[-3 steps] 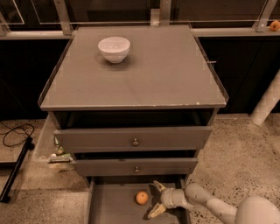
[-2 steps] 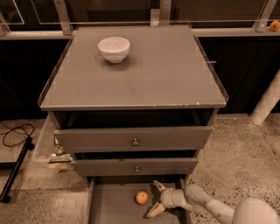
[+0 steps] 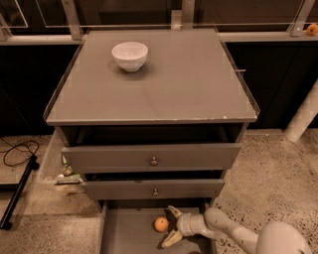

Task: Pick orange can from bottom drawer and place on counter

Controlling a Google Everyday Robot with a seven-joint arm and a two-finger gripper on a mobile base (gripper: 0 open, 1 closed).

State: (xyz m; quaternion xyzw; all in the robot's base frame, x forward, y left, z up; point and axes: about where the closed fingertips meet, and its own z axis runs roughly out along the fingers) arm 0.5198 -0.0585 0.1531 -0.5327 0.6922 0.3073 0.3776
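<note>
Camera view looks steeply down on the flat square grey counter (image 3: 164,94) (its front edge chipped pale), which bears a white ceramic bowl (image 3: 129,55) near the back left corner. Below it, the two upper grey knobbed drawers (image 3: 124,158) are pulled slightly out, and the wide shallow grey bottom drawer (image 3: 126,234) is drawn out furthest. On its plain floor lies the small round orange can (image 3: 160,224). The pale two-finger gripper (image 3: 170,227) reaches in from the right, jaws spread wide, holding nothing, its tips just beside the can. Around lies a speckled stone floor (image 3: 268,168), with a black cable (image 3: 17,151) looped at left, a white post (image 3: 303,119) at right, and dark glazed panels (image 3: 134,12) behind.
</note>
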